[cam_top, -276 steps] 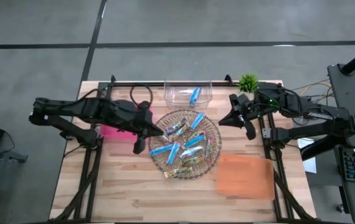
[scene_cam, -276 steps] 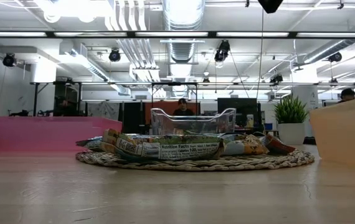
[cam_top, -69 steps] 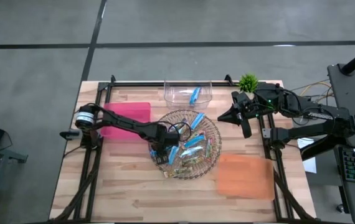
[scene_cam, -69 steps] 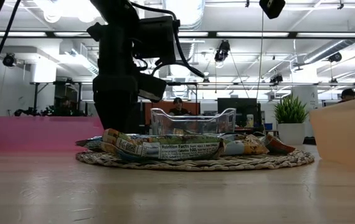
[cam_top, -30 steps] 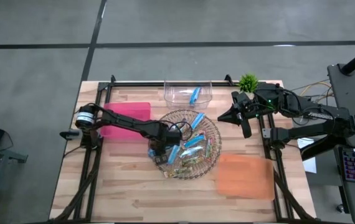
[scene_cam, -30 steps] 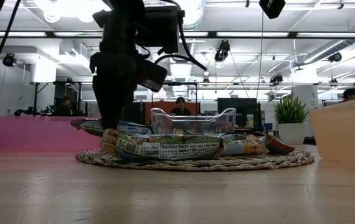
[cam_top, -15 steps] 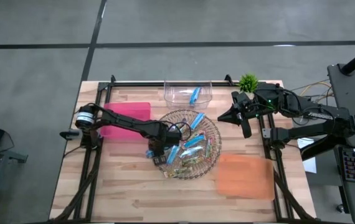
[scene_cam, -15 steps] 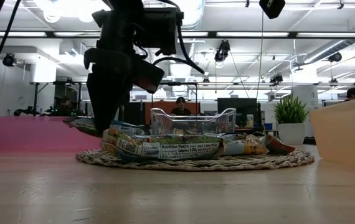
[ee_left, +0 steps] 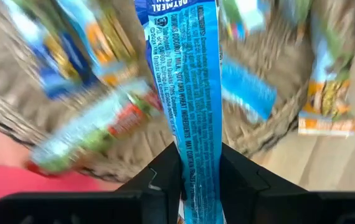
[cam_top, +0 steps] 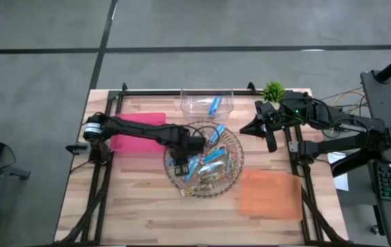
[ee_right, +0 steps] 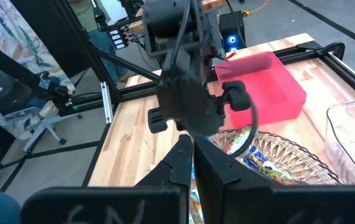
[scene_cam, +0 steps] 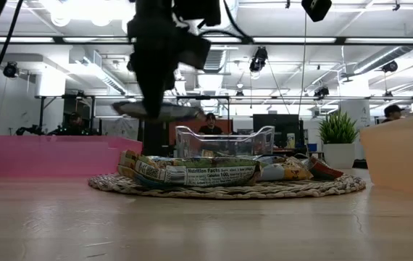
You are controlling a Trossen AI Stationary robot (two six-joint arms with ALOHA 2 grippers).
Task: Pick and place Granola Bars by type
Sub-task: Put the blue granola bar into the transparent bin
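Left wrist view shows jaws clamping blue granola bar point(ee_left: 187, 87), right jaws closed, empty.

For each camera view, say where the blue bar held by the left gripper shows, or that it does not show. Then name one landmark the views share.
High view: the blue bar's end shows just left of the left gripper, over the wicker tray.
Low view: blue bar, seen dark and edge-on, hangs above the tray.
Left wrist view: bar fills the centre, clamped between the fingers.
Right wrist view: not visible, hidden by the left arm.
Shared landmark: the wicker tray.
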